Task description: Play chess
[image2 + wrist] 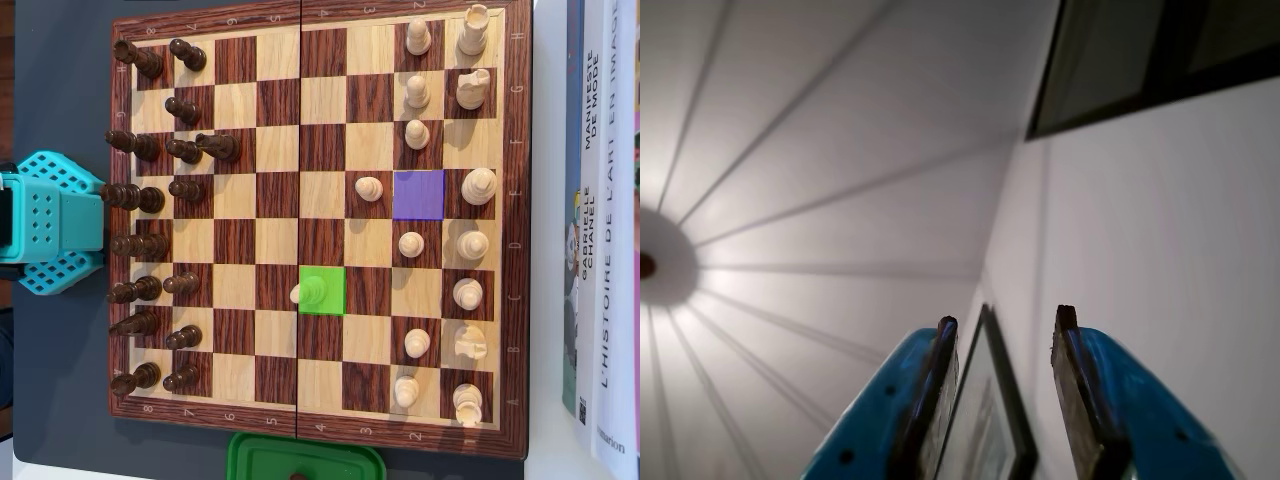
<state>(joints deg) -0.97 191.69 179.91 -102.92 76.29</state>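
Gripper (1005,330) in wrist view: blue jaws parted moderately, nothing between them, aimed up at ceiling and wall; framed picture (985,420) beyond.

Overhead view: turquoise arm base (50,222) at left edge, off chessboard (310,415), behind dark pieces. Gripper itself not seen here.

White pawn (312,291) stands on green-marked square (322,290), mid-board, well right of base. Purple-marked square (418,195) empty, farther right among white pieces. Which square is target: cannot tell.

Judgement: arm raised, moving; must swing down and reach across dark ranks. Books (600,220) at far right.
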